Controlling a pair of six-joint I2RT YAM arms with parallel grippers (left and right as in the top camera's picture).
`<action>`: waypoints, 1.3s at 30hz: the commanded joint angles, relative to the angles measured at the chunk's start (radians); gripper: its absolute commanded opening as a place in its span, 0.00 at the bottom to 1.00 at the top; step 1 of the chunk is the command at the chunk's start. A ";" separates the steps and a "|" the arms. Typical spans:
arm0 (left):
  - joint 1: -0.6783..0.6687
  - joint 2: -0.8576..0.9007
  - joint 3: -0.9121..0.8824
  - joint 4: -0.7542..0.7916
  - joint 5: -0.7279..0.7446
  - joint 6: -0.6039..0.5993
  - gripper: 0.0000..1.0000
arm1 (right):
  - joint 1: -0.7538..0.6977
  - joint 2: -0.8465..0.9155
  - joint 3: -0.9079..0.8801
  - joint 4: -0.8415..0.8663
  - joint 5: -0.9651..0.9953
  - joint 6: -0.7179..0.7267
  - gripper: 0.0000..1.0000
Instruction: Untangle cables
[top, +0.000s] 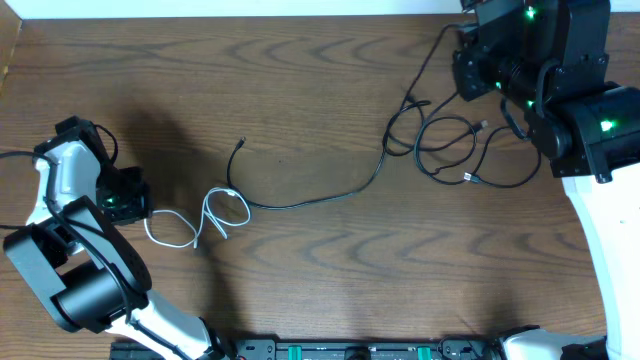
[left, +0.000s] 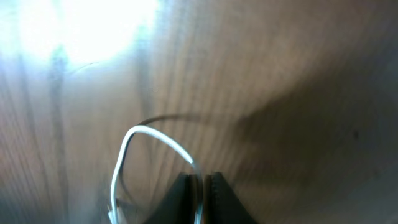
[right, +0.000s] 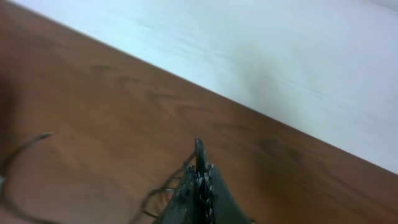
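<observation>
Wood-grain worktop (top: 320, 290). Left end effector (left: 202, 185) is all but closed, pinching the white cable (left: 140, 128). That cable runs from it in small loops across the left-centre of the worktop. A long black cable (top: 300, 205) starts just beside those loops and curves right toward the tangled black cable loops (top: 445, 120) at far right. Right end effector (right: 200, 180) is fully closed near the worktop's far edge, with thin black strands beside its fingers. Cannot tell if any strand is gripped.
</observation>
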 joint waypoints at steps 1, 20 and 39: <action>-0.030 0.013 -0.015 0.062 0.121 0.231 0.30 | 0.000 -0.013 0.008 0.015 -0.255 0.021 0.01; -0.079 -0.279 0.088 0.109 0.530 0.753 0.57 | 0.000 -0.013 0.008 0.040 -0.374 0.021 0.01; -0.580 -0.307 0.058 -0.042 0.307 0.967 0.55 | 0.000 -0.011 0.008 0.027 -0.390 0.022 0.01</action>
